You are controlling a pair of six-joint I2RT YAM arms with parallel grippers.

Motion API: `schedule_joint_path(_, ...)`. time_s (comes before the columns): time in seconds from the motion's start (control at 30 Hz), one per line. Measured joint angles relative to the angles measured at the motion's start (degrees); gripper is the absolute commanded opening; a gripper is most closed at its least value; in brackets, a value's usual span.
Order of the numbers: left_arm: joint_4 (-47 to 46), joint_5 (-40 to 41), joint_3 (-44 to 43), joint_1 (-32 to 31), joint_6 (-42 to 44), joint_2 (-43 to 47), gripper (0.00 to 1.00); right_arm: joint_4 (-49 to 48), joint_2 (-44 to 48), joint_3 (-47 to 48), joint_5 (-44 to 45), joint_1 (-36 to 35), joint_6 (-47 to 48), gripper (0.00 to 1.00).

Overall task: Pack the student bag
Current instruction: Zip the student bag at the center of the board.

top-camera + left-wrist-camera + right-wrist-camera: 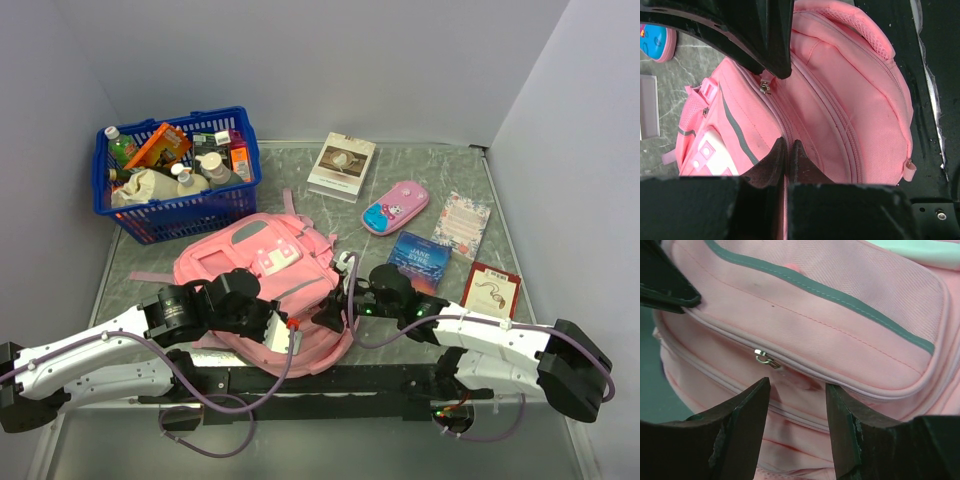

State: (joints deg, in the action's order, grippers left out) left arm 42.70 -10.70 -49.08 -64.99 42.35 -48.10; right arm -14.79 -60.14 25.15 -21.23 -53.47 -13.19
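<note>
The student bag (pixel 262 262), a large pink backpack with a grey stripe, lies flat between both arms at the near side of the table. My left gripper (pixel 283 326) (pixel 789 142) is shut, its fingertips pinching the bag's (pixel 850 105) fabric along the zipper line of the main compartment; a metal zipper pull (pixel 764 87) sits a little beyond them. My right gripper (pixel 335 310) (pixel 797 385) stands open at the bag's (pixel 840 315) right side, jaws apart with the pink tab of that same metal zipper pull (pixel 764 359) between them.
A blue basket (pixel 150 215) full of bottles and packets stands at the back left. To the right of the bag lie a white book (pixel 342 165), a pink-and-blue pencil case (pixel 395 207), a blue book (pixel 420 255), a pale booklet (pixel 462 222) and a red book (pixel 491 290).
</note>
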Motion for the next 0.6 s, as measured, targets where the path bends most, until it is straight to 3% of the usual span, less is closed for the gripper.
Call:
schedule_joint_path(0.3,-0.15,0.04,0.0,-0.09,-0.04,0.0,0.01,-3.87,-1.33,0.02,-1.29,-1.68,-2.97,0.45)
schedule_joint_path(0.6,0.04,0.66,0.0,-0.09,-0.09,-0.17,0.01,-6.27,-3.69,-0.79,2.82,-2.93,-4.61,0.13)
